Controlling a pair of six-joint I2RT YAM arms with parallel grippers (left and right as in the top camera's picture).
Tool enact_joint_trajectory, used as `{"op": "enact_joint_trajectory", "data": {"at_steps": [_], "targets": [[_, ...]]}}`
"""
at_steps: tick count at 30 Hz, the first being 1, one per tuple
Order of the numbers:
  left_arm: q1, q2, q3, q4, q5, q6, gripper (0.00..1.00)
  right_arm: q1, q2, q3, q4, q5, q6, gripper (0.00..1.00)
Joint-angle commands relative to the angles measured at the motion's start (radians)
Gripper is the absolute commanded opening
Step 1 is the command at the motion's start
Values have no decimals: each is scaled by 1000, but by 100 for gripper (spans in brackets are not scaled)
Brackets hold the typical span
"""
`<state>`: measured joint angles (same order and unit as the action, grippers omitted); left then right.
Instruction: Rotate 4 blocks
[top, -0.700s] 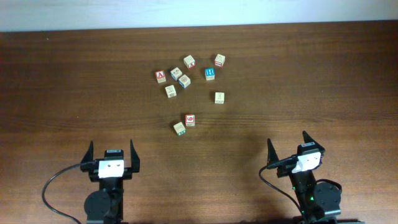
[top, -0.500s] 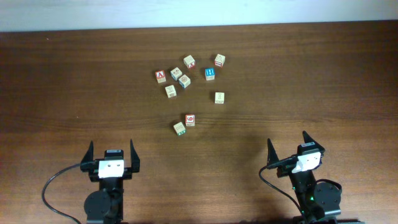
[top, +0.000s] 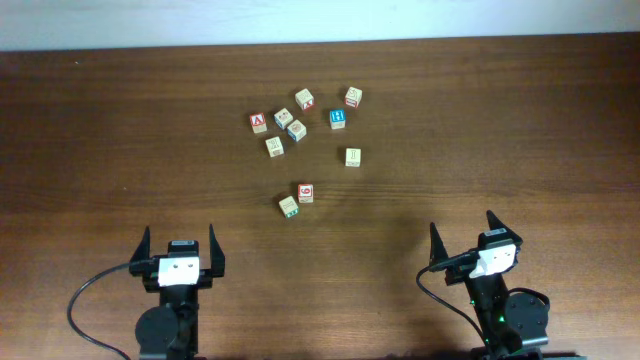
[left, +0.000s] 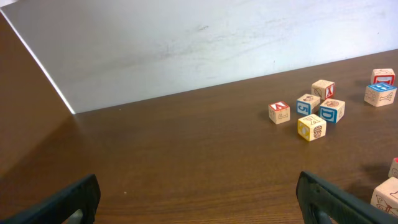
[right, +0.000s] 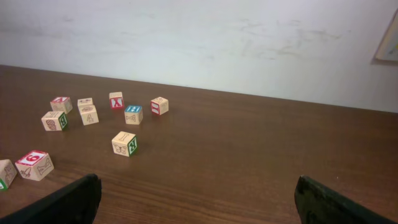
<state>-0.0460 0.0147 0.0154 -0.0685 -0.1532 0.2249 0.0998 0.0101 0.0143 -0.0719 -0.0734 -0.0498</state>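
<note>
The left claw (top: 179, 233) and right claw (top: 461, 224) both gape wide, empty. Best start: approach the red 6 block (top: 305, 193) from above, squared to its sides.

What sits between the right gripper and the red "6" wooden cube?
Nothing. Overhead view shows only bare wooden table between right gripper and red "6" wooden cube.

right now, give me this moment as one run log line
left gripper: open, empty | right gripper: open, empty | 6 block: loose on table | H block: loose on table
</note>
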Motion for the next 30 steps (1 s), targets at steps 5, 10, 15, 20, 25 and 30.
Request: {"op": "enact_joint_trajectory", "data": {"at_steps": [5, 10, 15, 20, 25, 30], "targets": [[6, -3, -6, -1, 14, 16, 99, 5, -4, -9, -3, 42, 2, 99], [6, -3, -6, -1, 14, 16, 99, 5, -4, -9, -3, 43, 1, 98], [6, -3, -6, -1, 14, 16, 99, 5, -4, -9, -2, 43, 1, 99], [6, -3, -6, -5, 47, 16, 99, 5, -4, -9, 1, 43, 1, 99], [5, -3, -1, 8, 172, -26, 99, 5, -4, -7, 45, 40, 2, 99], [5, 168, 163, 3, 177, -55, 99, 5, 12, 79, 46, 1, 1, 99]]}}
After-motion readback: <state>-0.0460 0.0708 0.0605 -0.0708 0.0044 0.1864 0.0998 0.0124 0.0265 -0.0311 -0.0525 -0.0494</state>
